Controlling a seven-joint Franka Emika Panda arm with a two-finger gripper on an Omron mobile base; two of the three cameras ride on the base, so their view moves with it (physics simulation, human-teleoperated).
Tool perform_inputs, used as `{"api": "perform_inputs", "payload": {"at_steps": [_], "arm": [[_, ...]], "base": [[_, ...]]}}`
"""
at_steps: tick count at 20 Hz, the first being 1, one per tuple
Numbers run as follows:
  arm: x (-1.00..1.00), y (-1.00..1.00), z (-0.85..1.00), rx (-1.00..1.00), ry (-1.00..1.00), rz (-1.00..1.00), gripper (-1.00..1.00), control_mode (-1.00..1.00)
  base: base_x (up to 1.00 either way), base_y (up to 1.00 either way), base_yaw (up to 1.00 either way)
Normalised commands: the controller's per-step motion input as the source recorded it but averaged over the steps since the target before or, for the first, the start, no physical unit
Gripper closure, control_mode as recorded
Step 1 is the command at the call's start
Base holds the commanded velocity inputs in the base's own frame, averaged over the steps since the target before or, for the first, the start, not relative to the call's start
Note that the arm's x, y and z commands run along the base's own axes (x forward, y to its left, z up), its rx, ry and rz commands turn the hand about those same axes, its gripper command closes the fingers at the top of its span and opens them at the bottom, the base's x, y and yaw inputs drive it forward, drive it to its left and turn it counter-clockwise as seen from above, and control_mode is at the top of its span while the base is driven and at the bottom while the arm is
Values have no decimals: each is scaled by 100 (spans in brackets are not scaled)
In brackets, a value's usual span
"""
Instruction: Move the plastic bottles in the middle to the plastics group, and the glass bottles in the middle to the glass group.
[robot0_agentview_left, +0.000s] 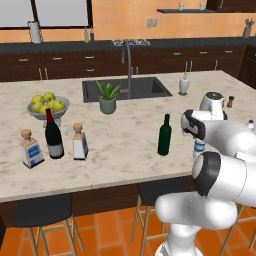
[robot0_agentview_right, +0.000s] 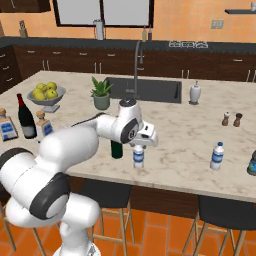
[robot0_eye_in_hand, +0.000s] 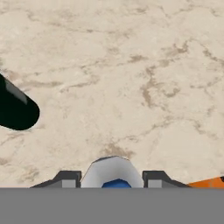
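Note:
A small clear water bottle (robot0_agentview_right: 138, 157) with a blue label stands near the counter's front edge. My gripper (robot0_agentview_right: 140, 146) is down over its top. In the hand view its blue cap (robot0_eye_in_hand: 112, 170) is in the gap between my fingertips (robot0_eye_in_hand: 69, 179), which stand open around its top, so my gripper (robot0_eye_in_hand: 112, 180) is not yet shut on it. The dark green bottle (robot0_agentview_left: 164, 135) stands upright just to the left. Further left are the wine bottle (robot0_agentview_left: 53, 136) and two squat stoppered bottles (robot0_agentview_left: 31, 149) (robot0_agentview_left: 80, 142). Another water bottle (robot0_agentview_right: 217, 156) stands off to the right.
A fruit bowl (robot0_agentview_left: 48, 107) and a potted plant (robot0_agentview_left: 107, 98) stand behind the glass bottles, with the sink (robot0_agentview_left: 125, 89) beyond. Two brown shakers (robot0_agentview_right: 231, 119) and a white dispenser (robot0_agentview_right: 195, 93) stand at the right back. Stools sit under the front edge.

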Motion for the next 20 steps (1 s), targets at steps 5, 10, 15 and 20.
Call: {"api": "perform_inputs", "payload": {"at_steps": [5,10,15,20], "arm": [[18,-91,30,0,0,-16,100,-100],[21,-76,21,0,0,-16,100,-100],[1,-41,-12,-3,0,-13,100,-100],[1,-21,3,0,-7,-11,100,-100]], "base": [[0,0,0],[0,0,0],[0,0,0],[0,0,0]]}}
